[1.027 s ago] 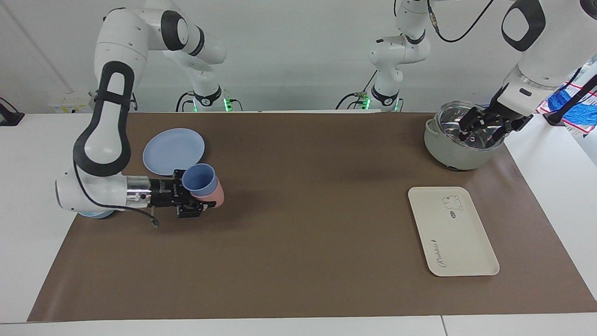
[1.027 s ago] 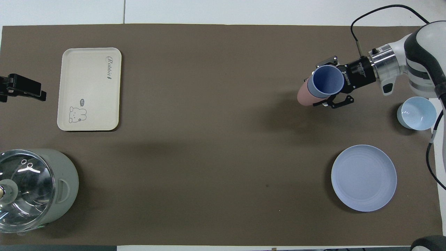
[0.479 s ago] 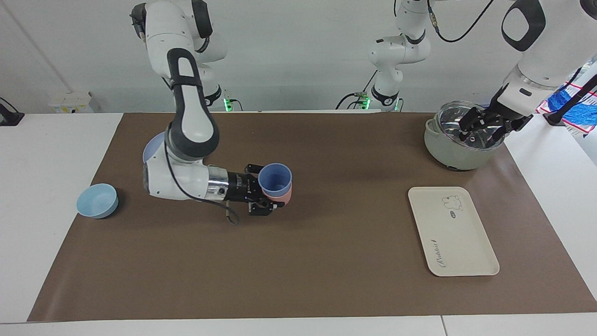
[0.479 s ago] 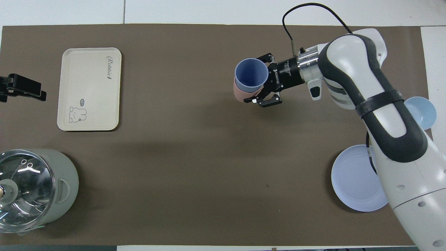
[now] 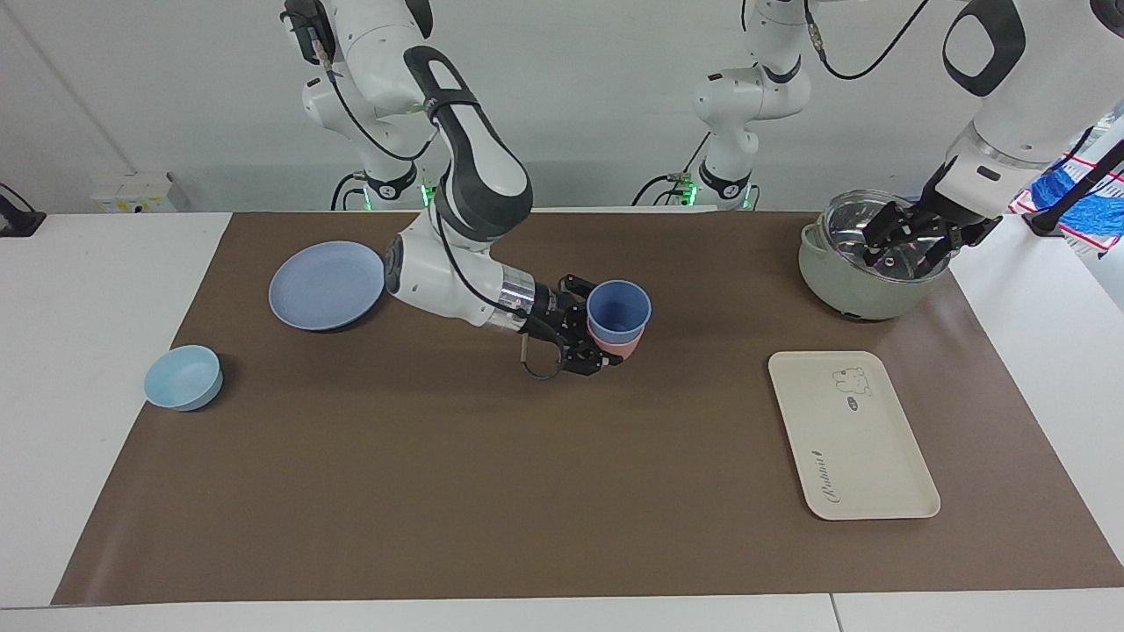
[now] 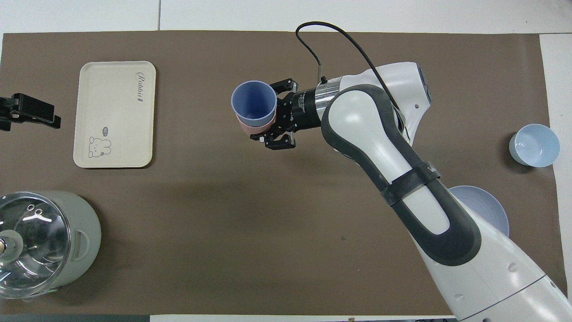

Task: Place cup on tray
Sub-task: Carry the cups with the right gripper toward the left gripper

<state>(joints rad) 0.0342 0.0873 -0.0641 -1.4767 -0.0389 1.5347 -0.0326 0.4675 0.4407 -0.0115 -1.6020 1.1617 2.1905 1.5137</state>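
My right gripper (image 5: 602, 330) is shut on a pink cup, in which the periwinkle-blue cup (image 5: 619, 307) sits nested. It holds both upright in the air over the middle of the brown mat, as the overhead view (image 6: 274, 114) also shows, with the cup (image 6: 254, 102) in the pink cup (image 6: 253, 130). The cream tray (image 5: 869, 448) with the bear drawing lies flat and bare toward the left arm's end, also in the overhead view (image 6: 114, 112). My left gripper (image 5: 909, 241) waits open.
A grey-green pot (image 5: 865, 281) with a glass lid stands near the robots at the left arm's end. A round blue plate (image 5: 327, 285) and a light-blue bowl (image 5: 183, 377) lie at the right arm's end.
My right gripper has carried the stacked cups from beside the blue plate across the mat toward the tray. The left arm has not moved.
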